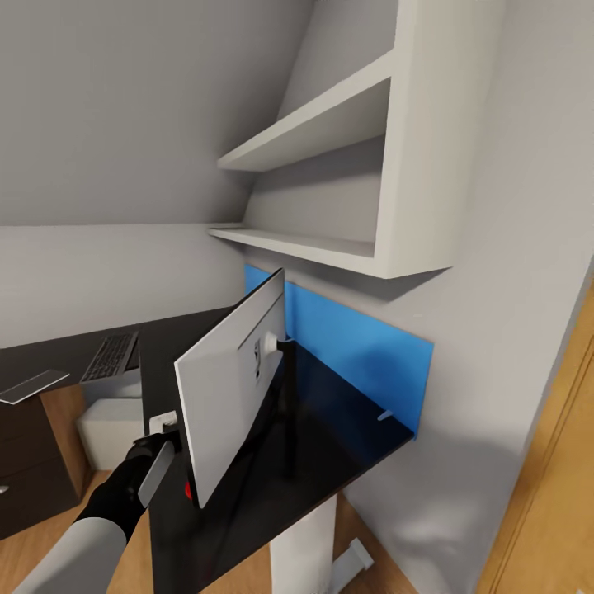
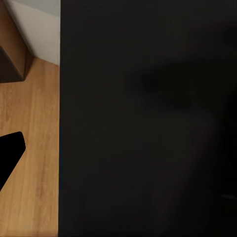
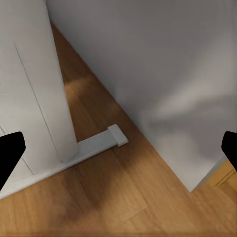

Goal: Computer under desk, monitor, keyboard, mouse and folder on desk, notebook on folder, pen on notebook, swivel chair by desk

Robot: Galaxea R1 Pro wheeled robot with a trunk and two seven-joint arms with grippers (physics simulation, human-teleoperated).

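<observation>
The wide thin monitor with a pale grey back stands tilted on the long black desk, near the blue wall panel. The left gripper touches its lower edge; I cannot tell its fingers' grip. The right gripper fingers are wide apart over wood floor

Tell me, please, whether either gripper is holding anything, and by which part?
The left gripper sits at the monitor's lower edge, but a firm hold cannot be told. The right gripper is open, holding nothing.
</observation>
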